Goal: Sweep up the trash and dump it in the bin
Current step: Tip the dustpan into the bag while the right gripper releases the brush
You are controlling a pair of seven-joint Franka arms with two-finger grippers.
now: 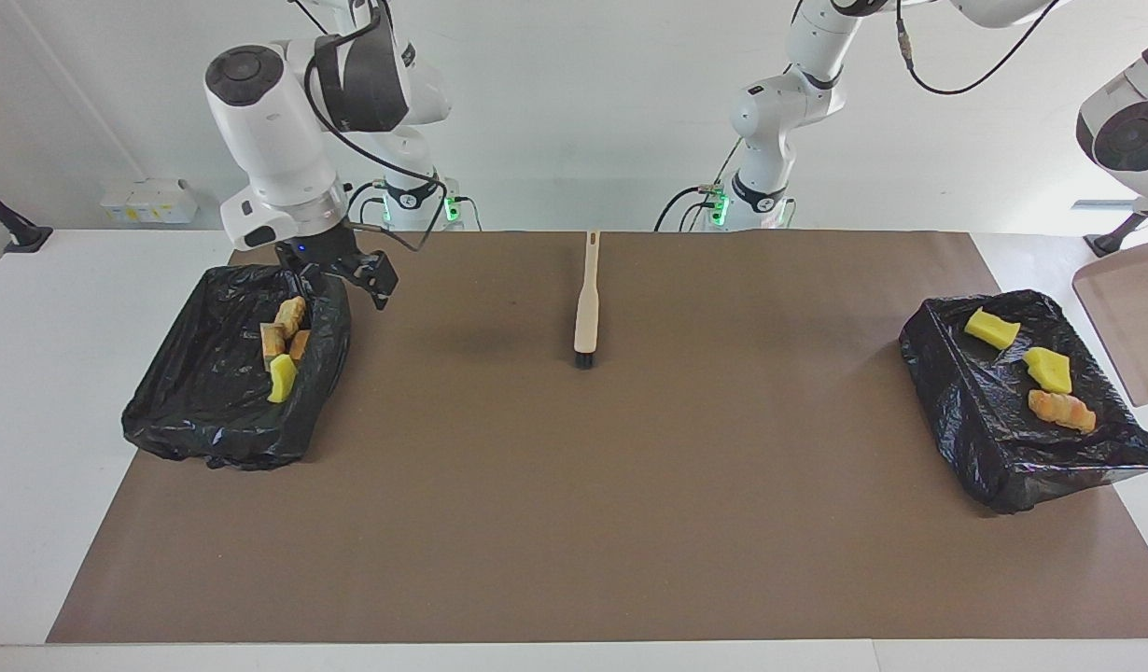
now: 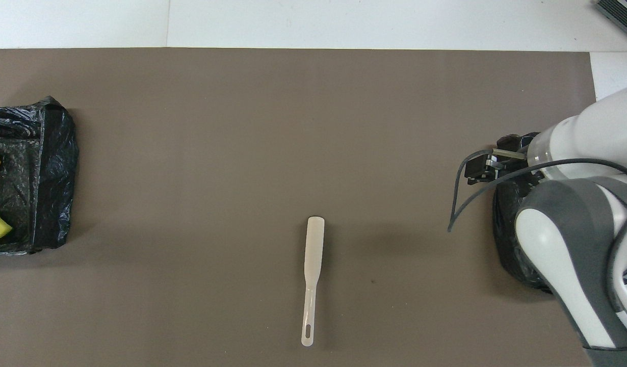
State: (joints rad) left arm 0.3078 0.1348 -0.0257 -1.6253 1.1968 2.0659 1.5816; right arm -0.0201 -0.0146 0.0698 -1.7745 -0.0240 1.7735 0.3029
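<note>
Black plastic lines the bin (image 1: 224, 373) at the right arm's end of the bench (image 1: 33, 373), and in it we see trash: orange-tan striped pieces (image 1: 287, 327) and a yellow foam chunk (image 1: 281, 378). The right hand (image 1: 355, 273) hangs over this bin's edge, holding nothing; we cannot tell how wide its fingers stand. On the brown paper mat (image 1: 574, 504) lies the beige long-handled brush (image 1: 586, 303), bristles pointing away from the robots. At the left arm's end sits a second black-lined bin (image 1: 1013, 439) with two yellow foam chunks (image 1: 992, 329) and one orange-tan striped bit (image 1: 1059, 409) inside. Beside it, at the edge of the facing view, we see a beige dustpan (image 1: 1134, 327) raised in the air; the left hand is out of view.
</note>
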